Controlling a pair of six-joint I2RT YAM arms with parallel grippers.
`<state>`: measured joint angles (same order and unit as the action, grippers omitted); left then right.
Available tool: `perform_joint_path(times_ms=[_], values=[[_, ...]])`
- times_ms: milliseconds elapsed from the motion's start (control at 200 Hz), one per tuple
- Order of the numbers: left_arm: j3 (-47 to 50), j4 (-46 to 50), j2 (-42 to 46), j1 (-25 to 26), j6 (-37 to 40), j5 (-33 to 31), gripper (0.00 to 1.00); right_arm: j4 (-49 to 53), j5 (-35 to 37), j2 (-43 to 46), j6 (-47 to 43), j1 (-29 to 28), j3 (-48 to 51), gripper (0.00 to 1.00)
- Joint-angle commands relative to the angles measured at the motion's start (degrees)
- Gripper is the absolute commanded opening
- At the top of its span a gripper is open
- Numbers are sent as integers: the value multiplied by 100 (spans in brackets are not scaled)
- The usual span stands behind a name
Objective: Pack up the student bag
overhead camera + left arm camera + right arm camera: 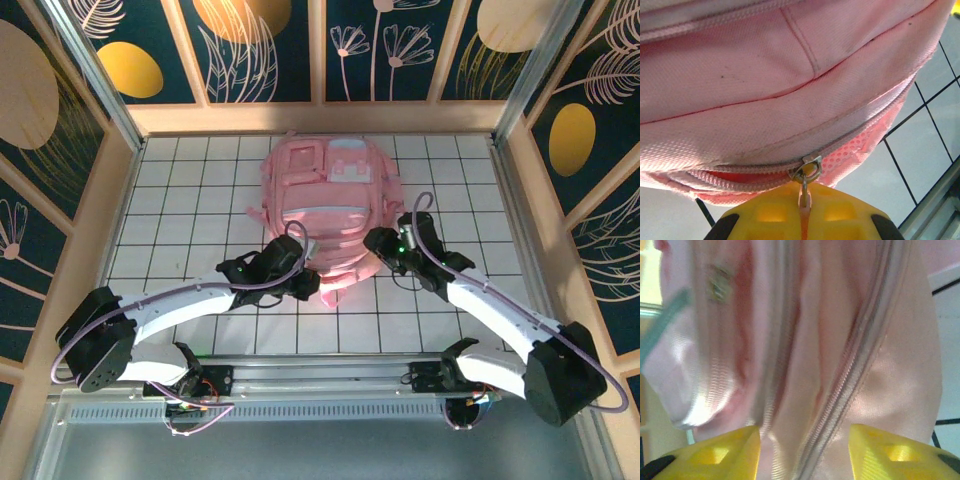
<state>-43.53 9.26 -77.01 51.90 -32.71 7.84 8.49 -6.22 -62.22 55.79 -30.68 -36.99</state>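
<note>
The student bag point(325, 195), a large pink backpack, lies flat in the middle of the white tiled table. At its near left corner my left gripper point(303, 284) is shut, its yellow fingers point(850, 212) pinching the metal zipper pull point(804, 192) just below the slider point(811, 167). A short stretch of zipper left of the slider gapes, showing red inside. My right gripper point(380, 243) is at the bag's near right edge. It stands open, its yellow fingertips point(875, 447) apart, with pink fabric point(805, 365) and a zipper line point(840, 395) close in front, blurred.
The tiled table point(180, 200) is boxed in by wooden-framed patterned walls at the back and both sides. A metal rail point(320, 375) runs along the near edge by the arm bases. Bare tiles lie left and right of the bag.
</note>
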Motion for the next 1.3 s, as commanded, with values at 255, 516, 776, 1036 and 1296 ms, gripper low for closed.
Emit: perform_joint_path(times_ms=[255, 516, 776, 1036, 1296], values=[[-522, -475, -492, 187, -176, 618, 0, 709, 235, 940, 1409, -560, 21, 31], [-1059, -504, -954, 470, -155, 655, 0, 769, 54, 966, 2215, -975, 241, 39], [-1146, -530, -1023, 531, -176, 649, 0, 413, -255, 947, 2700, -979, 634, 43], [-1192, -538, -1140, 611, -172, 667, 0, 209, 30, 575, 2582, -967, 512, 41], [-1192, -522, -1073, 659, -165, 659, 0, -110, 127, 49, 2436, -883, 380, 28]])
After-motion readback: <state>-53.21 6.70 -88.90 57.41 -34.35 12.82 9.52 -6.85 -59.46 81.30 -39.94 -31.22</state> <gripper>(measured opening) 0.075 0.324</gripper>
